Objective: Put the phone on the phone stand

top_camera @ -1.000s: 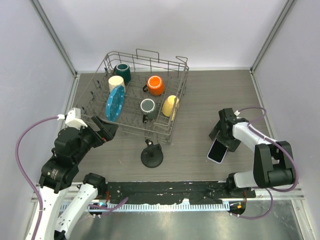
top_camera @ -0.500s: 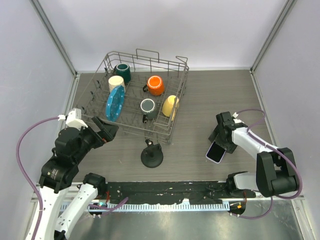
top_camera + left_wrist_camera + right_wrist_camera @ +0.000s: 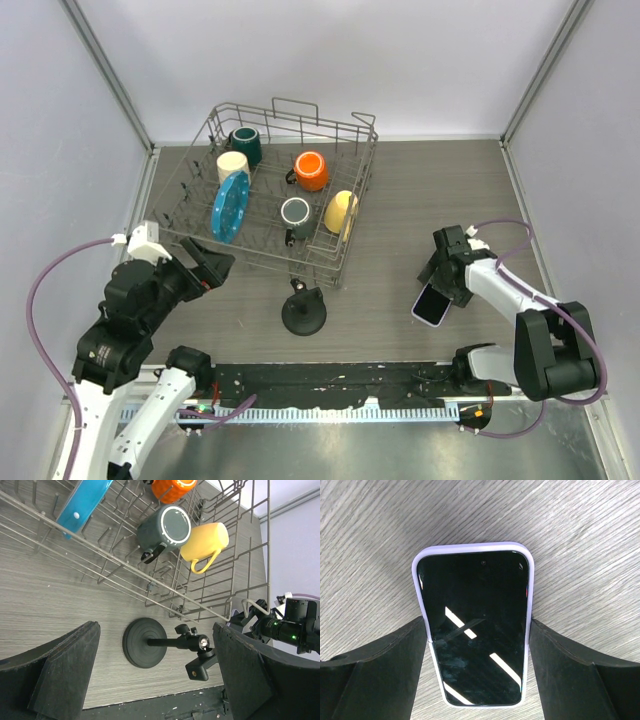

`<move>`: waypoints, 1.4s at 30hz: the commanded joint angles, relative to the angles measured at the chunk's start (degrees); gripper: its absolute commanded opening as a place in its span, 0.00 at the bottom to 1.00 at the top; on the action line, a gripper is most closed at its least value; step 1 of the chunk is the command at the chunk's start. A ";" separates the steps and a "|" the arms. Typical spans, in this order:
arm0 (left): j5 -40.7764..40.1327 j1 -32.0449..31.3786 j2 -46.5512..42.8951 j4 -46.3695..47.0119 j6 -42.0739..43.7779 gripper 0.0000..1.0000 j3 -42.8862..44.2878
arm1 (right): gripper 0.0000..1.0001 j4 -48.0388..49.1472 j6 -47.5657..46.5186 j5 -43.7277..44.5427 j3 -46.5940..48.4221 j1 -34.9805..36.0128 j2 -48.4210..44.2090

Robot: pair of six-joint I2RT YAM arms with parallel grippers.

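The phone, black screen with a pale lilac rim, lies at the right of the table. My right gripper is shut on it. In the right wrist view both fingers press the long edges of the phone, with the gripper centred over its near half. The black phone stand sits at the front centre on its round base, apart from the phone. My left gripper is open and empty, to the left of the stand. In the left wrist view the stand shows between the open gripper fingers.
A wire dish rack stands at the back centre-left. It holds a blue plate and several mugs: orange, yellow, grey, cream and teal. A black strip runs along the table's near edge.
My right gripper and the phone have shifted slightly to the left. My left arm has moved slightly, its gripper still open.
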 commanded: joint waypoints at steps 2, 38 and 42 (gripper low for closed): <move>1.19 -0.11 -0.37 -1.35 0.44 0.99 3.93 | 0.01 8.03 0.34 -10.36 0.73 0.64 3.93; 19.91 -0.11 1.91 5.77 -0.97 0.97 -3.01 | 0.01 13.31 -8.44 -13.01 -0.40 0.73 -1.00; 18.85 -0.20 1.12 5.24 -0.09 0.97 -3.27 | 0.31 10.94 -11.35 -13.97 1.44 0.73 2.51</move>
